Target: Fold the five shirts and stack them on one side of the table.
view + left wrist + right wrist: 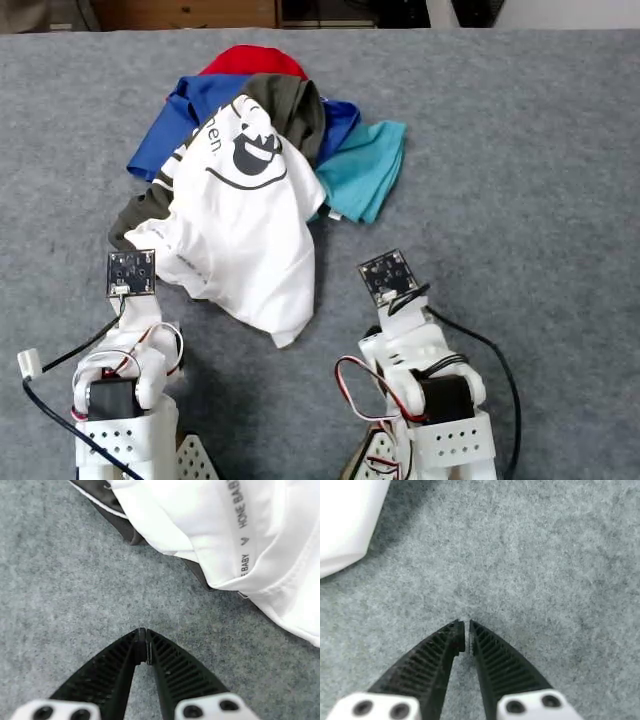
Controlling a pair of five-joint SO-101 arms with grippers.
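Note:
A heap of shirts lies at the middle back of the grey table. On top is a white shirt (245, 220) with a black print, spread toward the front. Under it lie a dark olive shirt (295, 105), a blue shirt (190, 115), a red shirt (250, 60) and a teal shirt (365, 170). My left gripper (144, 645) is shut over bare felt, just short of the white shirt's (225, 535) hem and a dark edge (117, 520) beneath it. My right gripper (466, 637) is shut above bare felt, with a white shirt corner (347, 525) off to one side.
The grey felt table (530, 200) has free room on both sides of the heap. Both arm bases (120, 420) (430, 410) stand at the front edge with cables looping beside them. Wooden furniture (190, 12) runs behind the table.

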